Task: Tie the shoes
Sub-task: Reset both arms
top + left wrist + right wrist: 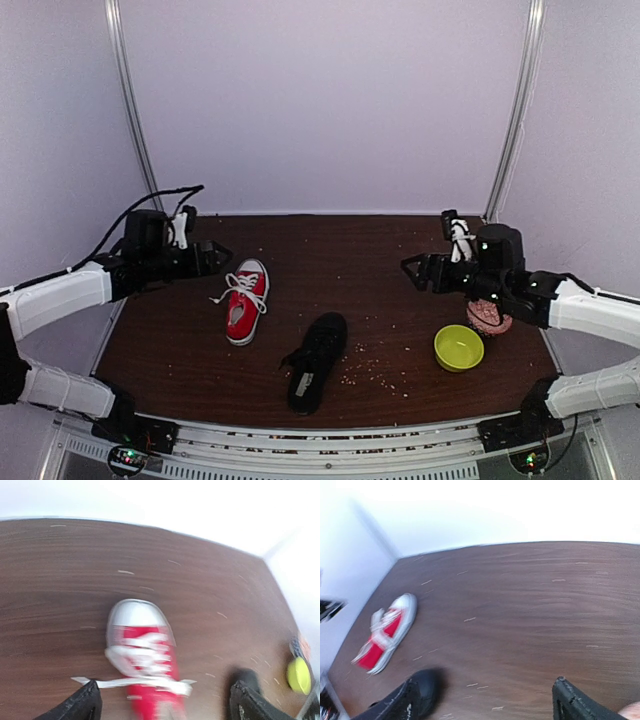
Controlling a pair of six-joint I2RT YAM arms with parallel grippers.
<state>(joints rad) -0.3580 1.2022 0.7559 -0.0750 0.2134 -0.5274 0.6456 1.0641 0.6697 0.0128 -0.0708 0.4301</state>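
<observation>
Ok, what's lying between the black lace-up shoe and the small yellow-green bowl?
Between the black lace-up shoe and yellow-green bowl, only pale crumbs on dark wooden table, per top view.

Surface [330,240]: dark brown wood grain. Lime-green bowl [459,347]: upright at the right side, near the front edge. Pink speckled round object [489,318]: just behind the bowl, partly hidden. Pale crumbs [378,372]: scattered left of the bowl. White panels [320,100]: enclose three sides.
</observation>
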